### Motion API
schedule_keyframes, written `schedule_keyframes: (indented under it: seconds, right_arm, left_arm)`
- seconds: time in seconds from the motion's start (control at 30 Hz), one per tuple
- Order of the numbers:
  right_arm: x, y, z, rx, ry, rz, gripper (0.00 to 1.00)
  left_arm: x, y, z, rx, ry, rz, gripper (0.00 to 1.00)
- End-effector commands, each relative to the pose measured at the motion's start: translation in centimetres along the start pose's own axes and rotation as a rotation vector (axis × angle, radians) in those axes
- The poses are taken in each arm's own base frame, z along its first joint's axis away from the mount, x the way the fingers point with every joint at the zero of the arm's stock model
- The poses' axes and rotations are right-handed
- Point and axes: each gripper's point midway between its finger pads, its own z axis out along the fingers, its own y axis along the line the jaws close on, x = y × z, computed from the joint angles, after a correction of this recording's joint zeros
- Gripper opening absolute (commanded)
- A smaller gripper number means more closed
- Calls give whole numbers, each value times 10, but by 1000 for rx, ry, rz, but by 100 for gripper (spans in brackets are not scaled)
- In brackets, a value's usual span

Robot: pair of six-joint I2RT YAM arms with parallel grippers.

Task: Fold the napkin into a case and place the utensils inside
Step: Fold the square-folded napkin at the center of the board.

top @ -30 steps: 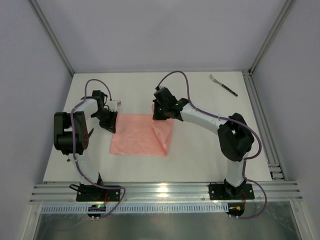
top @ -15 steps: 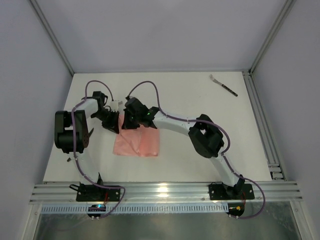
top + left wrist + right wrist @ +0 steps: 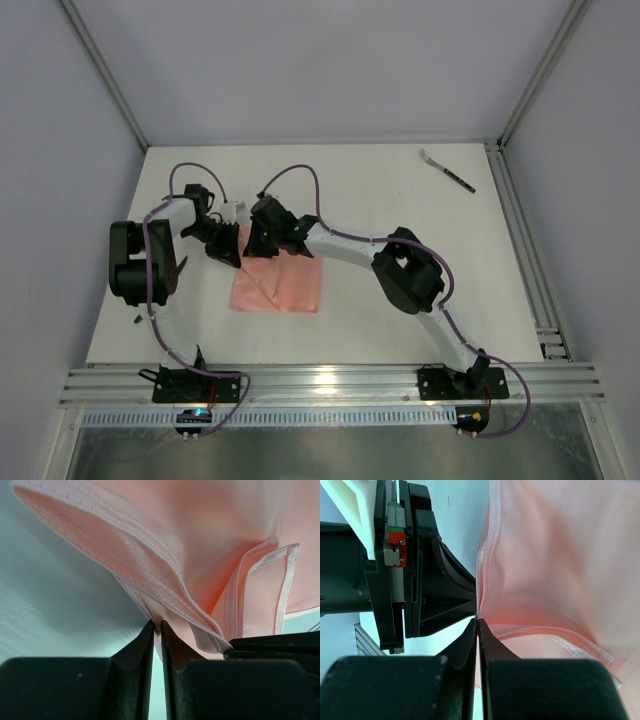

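Two folded layers of napkin (image 3: pixel 277 288) lie left of centre in the top view. The left gripper (image 3: pixel 228 248) and right gripper (image 3: pixel 258 245) each clamp the middle of its left edge, jaws pinched on the hem. The fork (image 3: pixel 447 170) lies at upper right, well apart.

The napkin (image 3: pixel 280 285) is plain salmon-pink, unpatterned, with a paler stitched hem. Far right, the fork (image 3: pixel 447 170) has a silvery head and dark handle. The table (image 3: pixel 400 310) is white. The left arm (image 3: pixel 165 220) and right arm (image 3: pixel 345 245) are white and black, with purple cables (image 3: pixel 296 168).

White tbl (image 3: pixel 380 190), prob alu rail (image 3: pixel 560 380).
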Motion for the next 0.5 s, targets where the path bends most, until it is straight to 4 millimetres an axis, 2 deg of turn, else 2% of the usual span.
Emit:
schedule_keyframes:
  seconds: [0.0,0.07,0.1,0.2,0.27,0.3,0.33,0.4,0.43,0.47]
  right_arm:
    - [-19,20,-4,-47,-71,17,4]
    - [-16,19,-2,-46,-60,20,5]
    - [-13,17,0,-46,-48,17,16]
    - [-11,24,-7,-66,-28,-37,38]
    - [-22,37,-27,-93,-58,-110,43]
    - [-32,49,-45,-110,-85,-144,46]
    - [-38,51,-55,-102,-102,-174,48]
    - [-47,37,-74,-32,-123,-241,52]
    - [-56,40,-95,-38,-144,-251,52]
    - [-61,9,-97,40,-151,-241,53]
  left_arm:
    - [11,12,8,-29,38,8,15]
    - [8,12,4,-32,29,3,20]
    - [4,16,-2,-50,13,1,22]
    - [-7,24,-19,-97,-22,-2,31]
    - [-11,35,-33,-139,-46,-15,38]
    - [-16,37,-41,-156,-65,-15,40]
    - [-18,40,-47,-168,-79,-20,41]
    - [-25,38,-54,-174,-103,-12,43]
    - [-32,36,-60,-175,-130,-6,44]
    - [-35,34,-62,-172,-140,-8,44]
